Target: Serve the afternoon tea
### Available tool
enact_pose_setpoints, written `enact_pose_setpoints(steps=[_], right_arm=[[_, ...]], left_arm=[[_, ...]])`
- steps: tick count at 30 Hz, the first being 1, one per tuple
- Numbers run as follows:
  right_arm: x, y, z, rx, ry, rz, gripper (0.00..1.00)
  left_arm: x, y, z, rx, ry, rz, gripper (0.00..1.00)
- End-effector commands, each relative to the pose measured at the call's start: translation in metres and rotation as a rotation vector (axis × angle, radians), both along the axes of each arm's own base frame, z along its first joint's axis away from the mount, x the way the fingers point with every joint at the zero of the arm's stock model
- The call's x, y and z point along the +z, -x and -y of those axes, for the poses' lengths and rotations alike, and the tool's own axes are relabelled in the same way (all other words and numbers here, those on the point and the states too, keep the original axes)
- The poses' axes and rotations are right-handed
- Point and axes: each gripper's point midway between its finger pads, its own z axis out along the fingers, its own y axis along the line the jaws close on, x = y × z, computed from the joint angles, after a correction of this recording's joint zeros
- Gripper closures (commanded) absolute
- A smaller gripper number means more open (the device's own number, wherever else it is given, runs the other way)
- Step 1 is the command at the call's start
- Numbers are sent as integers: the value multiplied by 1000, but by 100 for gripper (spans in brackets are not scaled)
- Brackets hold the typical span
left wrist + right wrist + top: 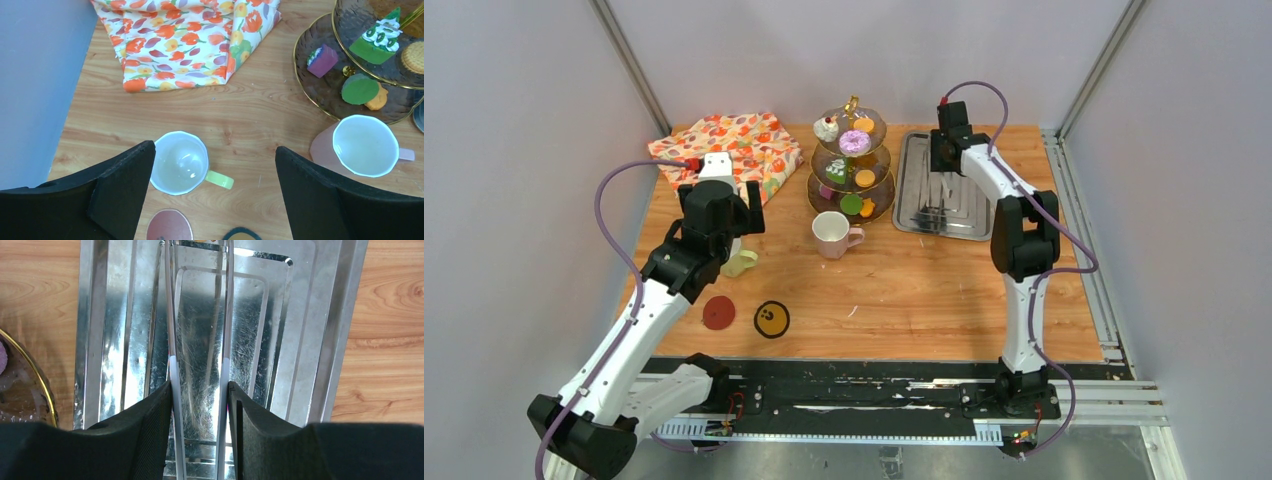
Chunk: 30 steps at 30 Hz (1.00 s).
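The yellow-green mug [179, 162] stands upright, empty, white inside. The left claw [214, 151] hangs spread above it; the right claw [200, 387] straddles metal tongs [226, 330].

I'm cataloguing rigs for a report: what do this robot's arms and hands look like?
Both the left arm and right arm have white links with chunky black joints and black bases. A red-tipped mauve cable loops along each. The left hand and right hand have flat, matte black fingers.

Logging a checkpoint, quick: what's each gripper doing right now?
Left gripper: open, holding nothing.
Right gripper: part open around the metal tongs.
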Motion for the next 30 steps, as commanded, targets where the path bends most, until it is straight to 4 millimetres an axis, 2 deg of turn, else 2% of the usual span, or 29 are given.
enact_pose_setpoints(steps=[1, 4, 8, 13, 22, 26, 30], right_arm=[[4, -13, 11, -52, -3, 37, 58], [6, -12, 10, -43, -5, 37, 65], [20, -11, 8, -29, -18, 59, 76], [44, -2, 8, -14, -26, 92, 80], [73, 44, 1, 24, -122, 122, 87], [70, 69, -5, 57, -150, 93, 87], [75, 80, -6, 61, -160, 98, 87]], left_arm=[[8, -3, -3, 18, -8, 34, 6], [6, -3, -3, 16, -7, 31, 5], [7, -3, -2, 15, -3, 32, 5], [9, -1, -3, 16, -2, 37, 5], [11, 3, -4, 13, 6, 46, 5], [11, 6, -6, 14, 8, 48, 5], [13, 9, -6, 11, 18, 54, 5]])
